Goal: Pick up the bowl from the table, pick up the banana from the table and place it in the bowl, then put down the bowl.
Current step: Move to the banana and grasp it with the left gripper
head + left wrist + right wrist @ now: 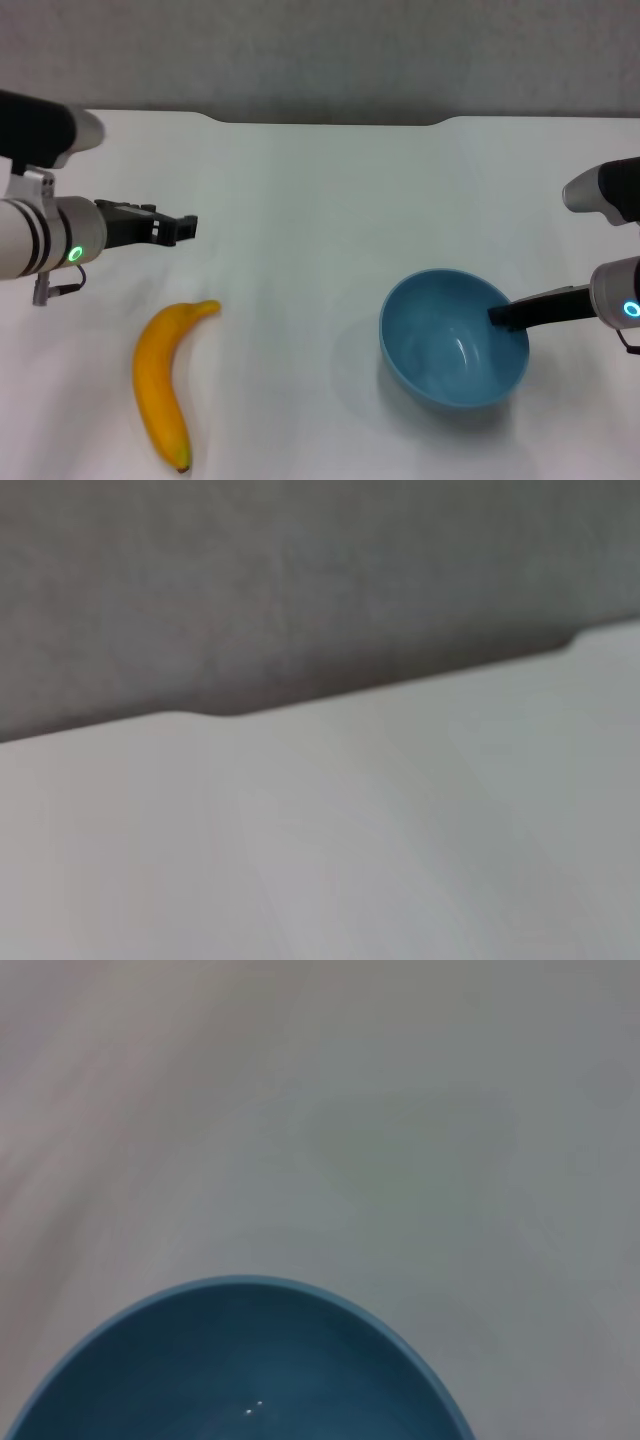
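Right gripper (503, 313) reaches steeply down over your bowl's (450, 345) rim, seemingly pinching it | left gripper (186, 228) hovers beyond banana (162, 380), finger spread unclear.

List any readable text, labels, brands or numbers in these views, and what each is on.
None: no words, brands or numbers are readable in any view.
The bowl, banana and table are plain and unmarked.
The left gripper and right gripper show only green and blue ring lights, respectively, on their wrists, no lettering.
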Controlling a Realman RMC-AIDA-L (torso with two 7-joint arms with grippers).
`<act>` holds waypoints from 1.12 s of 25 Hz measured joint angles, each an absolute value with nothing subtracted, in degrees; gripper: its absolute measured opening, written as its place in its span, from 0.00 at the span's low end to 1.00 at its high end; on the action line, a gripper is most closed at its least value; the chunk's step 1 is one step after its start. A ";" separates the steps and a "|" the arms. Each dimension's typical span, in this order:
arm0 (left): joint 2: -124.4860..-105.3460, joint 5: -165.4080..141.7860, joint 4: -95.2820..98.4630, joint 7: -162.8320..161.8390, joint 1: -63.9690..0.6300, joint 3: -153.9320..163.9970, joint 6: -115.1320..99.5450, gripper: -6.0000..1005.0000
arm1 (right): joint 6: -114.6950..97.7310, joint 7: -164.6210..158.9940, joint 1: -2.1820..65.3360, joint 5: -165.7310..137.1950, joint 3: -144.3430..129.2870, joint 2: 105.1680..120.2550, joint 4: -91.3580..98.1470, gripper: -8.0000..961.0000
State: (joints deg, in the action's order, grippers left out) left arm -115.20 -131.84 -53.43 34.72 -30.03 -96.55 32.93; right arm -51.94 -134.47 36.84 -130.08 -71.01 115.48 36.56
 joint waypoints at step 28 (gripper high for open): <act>-116.17 -162.64 -58.20 1.59 -37.63 -93.91 64.05 0.89 | -51.04 -134.48 36.83 -130.07 -70.82 115.48 35.92 0.04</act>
